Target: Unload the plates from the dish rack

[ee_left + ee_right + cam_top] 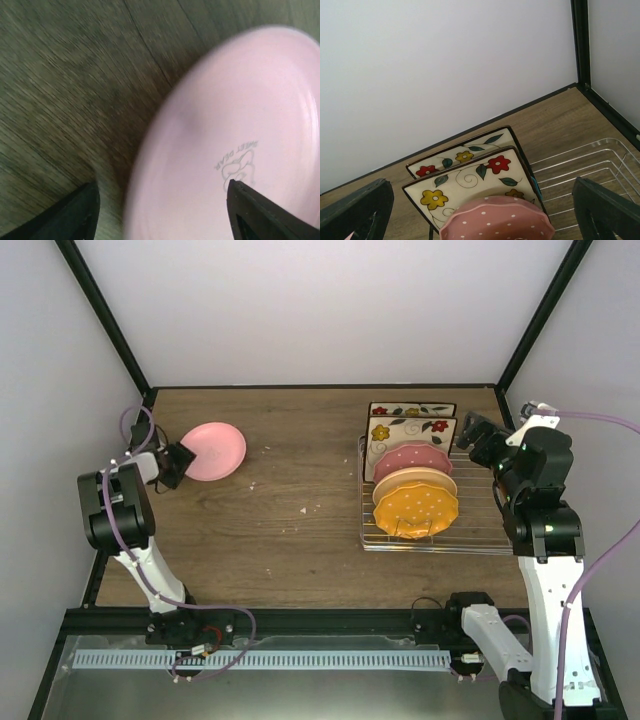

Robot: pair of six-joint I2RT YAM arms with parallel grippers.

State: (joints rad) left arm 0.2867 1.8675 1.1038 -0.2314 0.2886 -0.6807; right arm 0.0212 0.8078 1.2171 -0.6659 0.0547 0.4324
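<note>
A plain pink plate (215, 450) lies flat on the table at the far left. My left gripper (178, 462) sits at its near-left rim, open. In the left wrist view the blurred pink plate (235, 135) fills the space between the spread fingers (75, 215) of that gripper (162, 192). The dish rack (485, 515) stands at the right and holds two square flower plates (410, 412), a dotted dark pink plate (412, 458), a pale orange plate (415, 484) and an orange dotted plate (415, 510). My right gripper (478, 435) hovers open over the rack's far right end, holding nothing (482, 215).
A black frame post (580, 45) and the white back wall stand close behind the rack (590, 165). A sliver of teal (536, 186) shows behind the front flower plate (470, 182). Bare wood lies between the pink plate and the rack.
</note>
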